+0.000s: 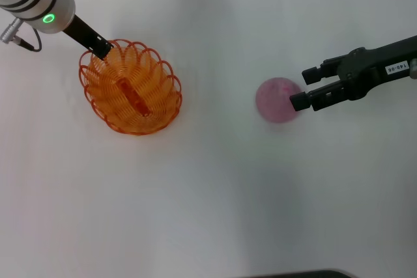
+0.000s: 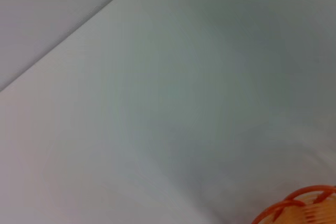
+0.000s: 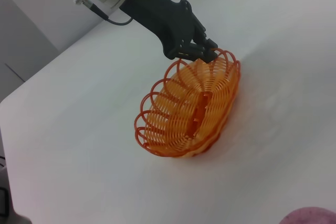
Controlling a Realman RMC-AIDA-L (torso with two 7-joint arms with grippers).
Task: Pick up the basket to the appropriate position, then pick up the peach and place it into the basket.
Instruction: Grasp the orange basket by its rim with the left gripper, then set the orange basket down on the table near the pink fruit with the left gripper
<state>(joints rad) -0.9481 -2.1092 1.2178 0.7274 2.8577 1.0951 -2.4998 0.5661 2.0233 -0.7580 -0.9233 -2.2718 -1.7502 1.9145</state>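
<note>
The orange wire basket (image 1: 133, 89) sits on the white table at the left. My left gripper (image 1: 103, 49) is at its far rim with the fingers closing on a rim loop. The right wrist view shows the basket (image 3: 189, 108) and the left gripper (image 3: 202, 52) closing on the rim. A bit of the rim (image 2: 302, 208) shows in the left wrist view. The pink peach (image 1: 278, 100) lies on the table at the right. My right gripper (image 1: 301, 87) is open just right of the peach, its nearer fingertip at the peach's edge. The peach's top (image 3: 310, 216) shows in the right wrist view.
The white table (image 1: 208, 193) runs across the whole view. A dark edge (image 1: 293, 274) shows at the bottom of the head view. A table edge and grey wall (image 3: 21, 40) lie beyond the basket on the left arm's side.
</note>
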